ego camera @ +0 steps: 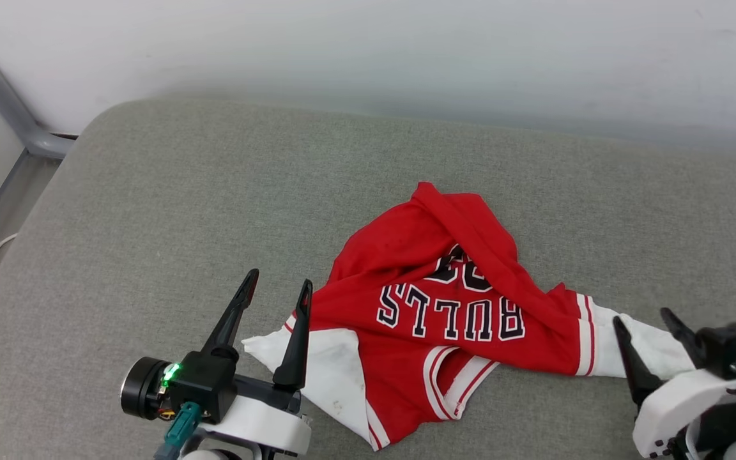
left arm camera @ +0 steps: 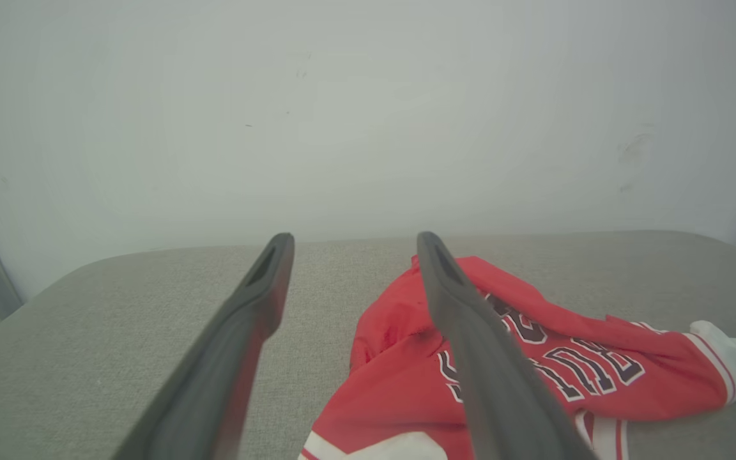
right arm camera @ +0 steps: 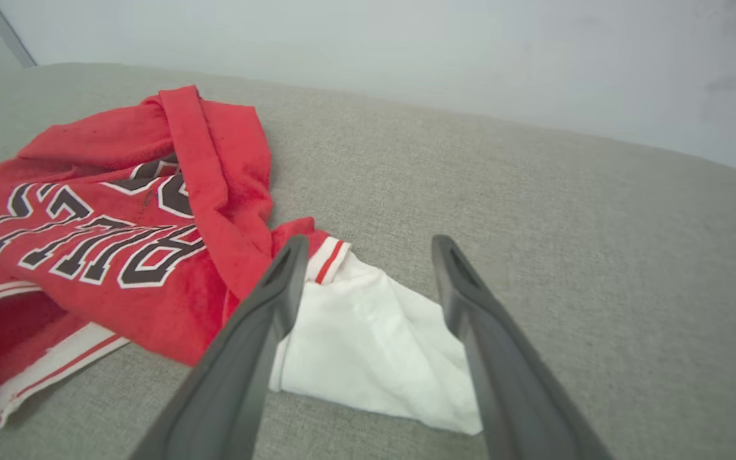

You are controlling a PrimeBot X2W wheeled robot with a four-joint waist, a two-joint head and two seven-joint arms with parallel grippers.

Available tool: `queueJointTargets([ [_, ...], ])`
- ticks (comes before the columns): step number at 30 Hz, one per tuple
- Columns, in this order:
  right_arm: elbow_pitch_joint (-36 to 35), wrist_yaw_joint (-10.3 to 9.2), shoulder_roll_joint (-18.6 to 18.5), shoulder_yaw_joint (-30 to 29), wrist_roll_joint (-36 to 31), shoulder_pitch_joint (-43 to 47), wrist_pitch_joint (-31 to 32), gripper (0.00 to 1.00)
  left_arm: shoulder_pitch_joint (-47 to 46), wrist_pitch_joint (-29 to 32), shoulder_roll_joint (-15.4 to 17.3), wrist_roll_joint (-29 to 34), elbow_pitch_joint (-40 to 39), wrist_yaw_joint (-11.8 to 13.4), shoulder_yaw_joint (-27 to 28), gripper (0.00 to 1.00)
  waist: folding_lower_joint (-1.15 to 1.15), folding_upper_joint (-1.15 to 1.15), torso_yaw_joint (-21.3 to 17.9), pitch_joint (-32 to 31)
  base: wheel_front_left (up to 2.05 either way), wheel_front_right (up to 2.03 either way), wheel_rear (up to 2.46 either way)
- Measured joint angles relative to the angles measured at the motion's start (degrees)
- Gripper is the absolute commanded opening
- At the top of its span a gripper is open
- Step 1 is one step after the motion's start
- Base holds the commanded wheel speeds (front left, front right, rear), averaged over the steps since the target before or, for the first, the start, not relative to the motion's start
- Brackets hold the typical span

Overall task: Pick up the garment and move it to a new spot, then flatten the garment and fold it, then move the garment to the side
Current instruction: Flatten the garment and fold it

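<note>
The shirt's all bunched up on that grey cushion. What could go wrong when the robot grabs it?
1. The red jersey shirt with white sleeves lies crumpled and folded over itself; a pinch could catch several layers, so it may not spread flat.
2. The right gripper, fingers open, brackets only the white sleeve end; lifting from there may twist or drag the rest.

Your left pincer (ego camera: 280, 276) has two long, dark grey fingers (left arm camera: 240, 338) that taper to blunt tips, each with a narrow slot near the end. They are set in a black block (ego camera: 208, 377) with a green lamp (ego camera: 171, 372), a teal plug (ego camera: 183, 427) and a round black drum (ego camera: 141, 388) with a pale rim, all on a white shell (ego camera: 259, 428). Your right pincer (ego camera: 641, 315) has like fingers, a white shell dotted with small dark holes (ego camera: 659, 447), a green lamp and a teal plug.
</note>
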Motion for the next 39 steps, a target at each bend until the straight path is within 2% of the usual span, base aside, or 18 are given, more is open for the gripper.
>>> queueJointTargets([
  [3, -2.78, 0.00, -4.79, 7.14, 2.76, -1.70, 8.65, 1.00, -0.53, 0.00, -0.71, 0.70, -0.08, -0.86, 0.66, 1.00, 0.00, 0.00, 0.75, 1.00, 0.00, 0.00, 0.00],
  [7, -5.60, 0.01, -11.83, 14.77, 8.32, -6.56, 23.71, 1.00, -1.49, 0.00, -1.51, 1.36, 0.01, -1.69, 0.80, 1.00, 0.00, 0.00, 2.07, 2.49, 0.00, 0.00, 0.00],
  [10, -5.86, 0.00, -15.21, 18.24, 12.49, -10.66, 34.70, 1.00, -1.99, 0.00, -2.10, 1.37, 0.38, -2.20, 0.63, 1.00, 0.00, 0.00, 3.37, 3.44, 0.00, 0.00, 0.00],
  [13, -5.24, 0.01, -16.83, 20.34, 14.89, -14.36, 41.89, 1.00, -2.57, 0.00, -2.43, 1.36, 0.63, -2.46, 0.30, 1.00, 0.00, 0.00, 4.90, 4.34, 0.00, 0.00, 0.00],
  [17, -3.00, 0.01, -18.27, 22.70, 15.85, -16.78, 47.22, 1.00, -3.11, 0.00, -2.66, 1.27, 0.71, -2.49, 0.13, 1.00, 0.00, 0.00, 6.94, 5.41, 0.00, 0.00, 0.00],
  [23, 1.09, 0.00, -18.59, 25.31, 16.59, -17.92, 46.95, 1.00, -3.31, 0.00, -2.76, 1.19, 0.86, -2.49, 0.49, 1.00, 0.00, 0.00, 8.16, 6.31, 0.00, 0.00, 0.00],
  [24, 1.69, 0.00, -18.52, 25.49, 16.93, -18.05, 46.60, 0.48, -3.30, 0.00, -2.77, 1.20, 0.90, -2.48, 0.53, 1.00, 0.00, 0.00, 8.03, 6.19, 0.00, 0.00, 0.00],
  [25, 1.97, -0.01, -18.55, 26.02, 17.03, -18.13, 45.77, 0.00, -3.27, 0.00, -2.77, 1.20, 0.99, -2.48, 0.51, 1.00, 0.00, 0.00, 7.83, 6.06, 0.00, 0.00, 0.00],
  [32, 1.44, 0.00, -19.29, 27.99, 20.17, -17.28, 38.55, 0.00, -2.74, 0.00, -2.83, 1.37, 1.88, -2.83, 0.31, 1.00, 0.01, 0.00, 5.41, 4.02, 0.00, 0.00, 0.00],
  [39, -4.66, 0.01, -21.72, 24.08, 24.25, -13.78, 37.46, 0.00, -0.79, 0.00, -2.85, 1.80, 2.41, -3.02, 0.48, 1.00, 0.00, 0.00, 1.83, 0.37, 0.00, 0.00, 0.00],
])
